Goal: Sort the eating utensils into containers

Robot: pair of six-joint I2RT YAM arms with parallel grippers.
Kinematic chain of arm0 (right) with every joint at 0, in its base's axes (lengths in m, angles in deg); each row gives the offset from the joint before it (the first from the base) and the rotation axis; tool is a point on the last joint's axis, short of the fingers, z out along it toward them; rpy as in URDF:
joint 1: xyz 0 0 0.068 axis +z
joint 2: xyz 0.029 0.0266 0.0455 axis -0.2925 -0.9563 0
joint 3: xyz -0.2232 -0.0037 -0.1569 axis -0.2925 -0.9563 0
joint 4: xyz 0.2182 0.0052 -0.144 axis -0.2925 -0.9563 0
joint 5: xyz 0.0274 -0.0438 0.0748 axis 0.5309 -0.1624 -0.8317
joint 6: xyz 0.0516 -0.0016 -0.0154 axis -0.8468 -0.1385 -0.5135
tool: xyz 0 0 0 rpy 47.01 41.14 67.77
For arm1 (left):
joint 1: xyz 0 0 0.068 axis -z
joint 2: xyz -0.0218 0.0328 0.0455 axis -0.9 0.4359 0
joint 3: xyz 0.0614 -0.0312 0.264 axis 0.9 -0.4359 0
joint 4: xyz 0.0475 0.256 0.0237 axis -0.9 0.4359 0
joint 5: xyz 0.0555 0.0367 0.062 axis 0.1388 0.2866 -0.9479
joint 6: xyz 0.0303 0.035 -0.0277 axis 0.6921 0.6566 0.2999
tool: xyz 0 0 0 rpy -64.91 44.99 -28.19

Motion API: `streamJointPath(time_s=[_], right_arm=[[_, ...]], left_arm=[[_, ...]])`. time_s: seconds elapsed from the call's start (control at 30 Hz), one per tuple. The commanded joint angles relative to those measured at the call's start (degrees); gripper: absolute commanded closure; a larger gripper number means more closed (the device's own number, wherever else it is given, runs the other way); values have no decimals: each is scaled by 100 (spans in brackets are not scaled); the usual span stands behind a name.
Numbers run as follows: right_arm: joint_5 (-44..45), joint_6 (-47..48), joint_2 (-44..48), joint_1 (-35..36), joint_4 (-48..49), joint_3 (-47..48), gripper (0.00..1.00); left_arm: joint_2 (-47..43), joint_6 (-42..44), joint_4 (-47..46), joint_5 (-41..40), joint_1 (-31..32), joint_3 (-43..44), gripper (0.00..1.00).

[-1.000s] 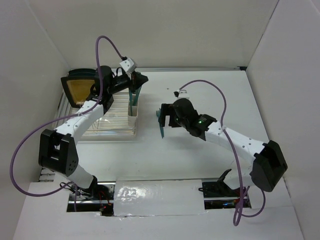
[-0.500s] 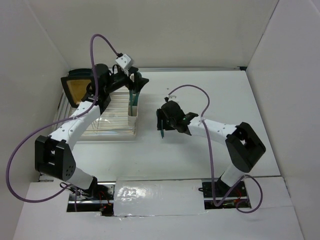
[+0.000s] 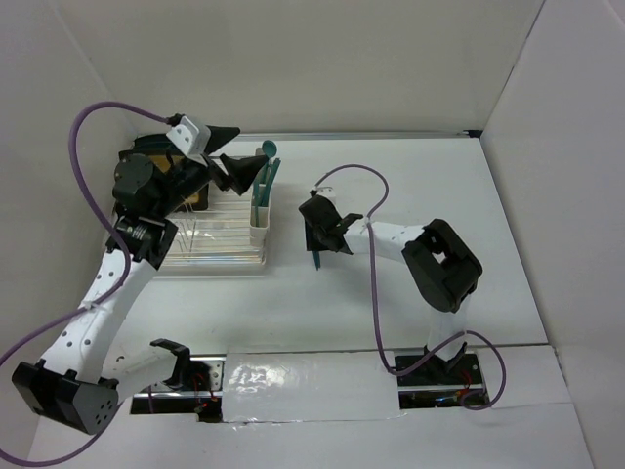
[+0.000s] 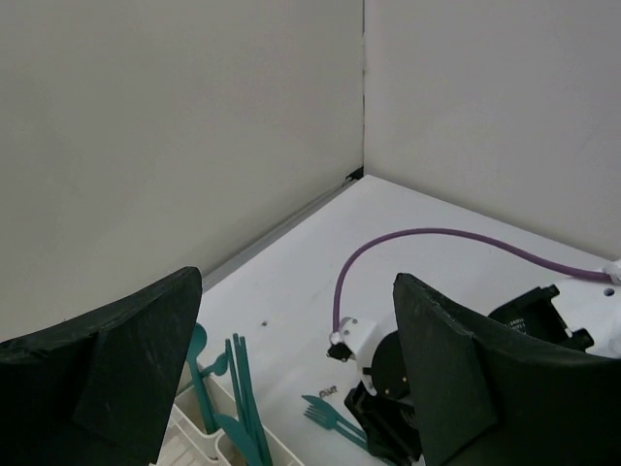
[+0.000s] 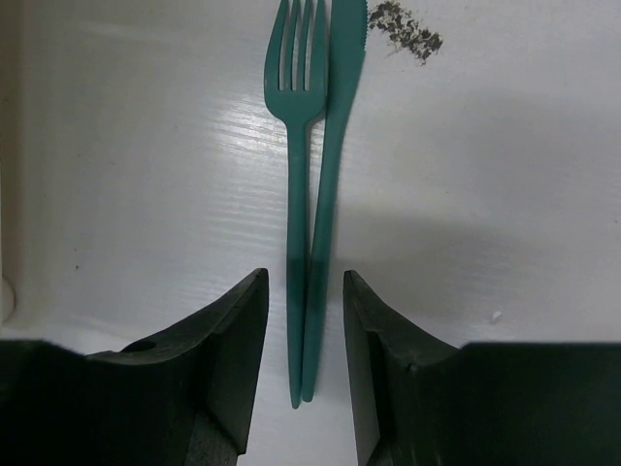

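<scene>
Right claw (image 5: pixel 303 282): jaws narrowly apart and clamped on nothing. They straddle two handles, with a sliver of counter (image 5: pixel 146 146) showing on either side.
Fork (image 5: pixel 296 194): lies flat on the counter, handle end between the fingers (image 5: pixel 228 359), tines pointing straight ahead of the claw.
Knife (image 5: pixel 332 175): lies flat against the fork, the two handles touching along their length inside the same gap.
Left claw (image 4: pixel 299 320): fingers wide apart with nothing between them, raised just beside the cup.
Cup (image 3: pixel 259 227): cream-white, at the corner of the dish rack (image 3: pixel 210 244), well off to the side of the right claw. Several teal utensils (image 3: pixel 262 186) already stand in it.
Handling: these are probably very light, thin, smooth plastic, stiff but with some spring. Lying flat, they offer the pads little height to bite on.
Where to hold: likely across the handle toward its middle, so that the piece hangs level and does not swing.
Risk: with two handles in one gap, a squeeze may lift both, or pinch one and skid the other away.
In the way: the knife is the main obstacle to a clean pick of the fork.
Nearby: dark specks (image 5: pixel 408 27) lie ahead, just to the right of the knife blade. The purple cable (image 3: pixel 375 283) trails behind the claw.
</scene>
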Motion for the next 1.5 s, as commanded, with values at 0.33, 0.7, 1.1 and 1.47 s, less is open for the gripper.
streamJointPath(time_s=[0.33,0.7,1.1,1.47], right_arm=[[390,41,-323,-9,-95,443,62],[592,41,-623,-44,-34,443,70],[319,32,-790,-202,28,338,100],[-182,-108,554,-378,160,-453,100]], left_arm=[[-357,-64,341,211,-15,-877,7],[-454,-3,394,115,-15,-1106,7],[-384,59,499,299,-23,-1141,7],[-155,33,771,431,126,-930,7]])
